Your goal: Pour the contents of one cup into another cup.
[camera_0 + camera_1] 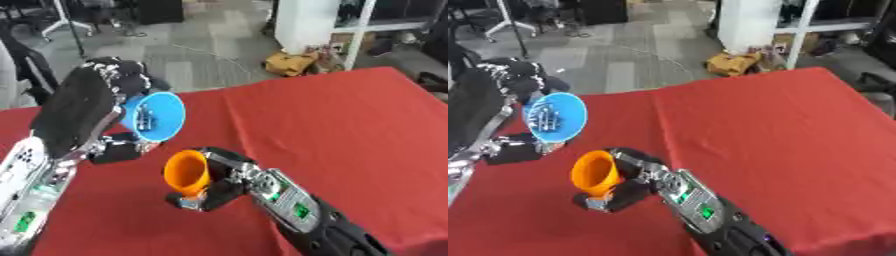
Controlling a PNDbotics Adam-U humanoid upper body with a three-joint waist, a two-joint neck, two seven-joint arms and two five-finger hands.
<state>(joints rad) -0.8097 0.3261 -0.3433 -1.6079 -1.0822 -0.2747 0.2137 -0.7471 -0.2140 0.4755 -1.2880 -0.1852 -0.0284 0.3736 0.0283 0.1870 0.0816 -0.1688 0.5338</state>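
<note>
My left hand holds a blue cup above the red table, tipped on its side with the mouth turned toward me and to the right. Small pale pieces show inside the blue cup. Just below and to the right, my right hand is curled round an orange cup, which also leans with its mouth toward the left. The blue cup's rim hangs a little above the orange cup's rim, the two apart. I cannot make out anything inside the orange cup.
The red tablecloth covers the table, with its far edge running across the upper part of the view. Beyond it lie grey floor, a yellow bag, white shelving and a stand's legs.
</note>
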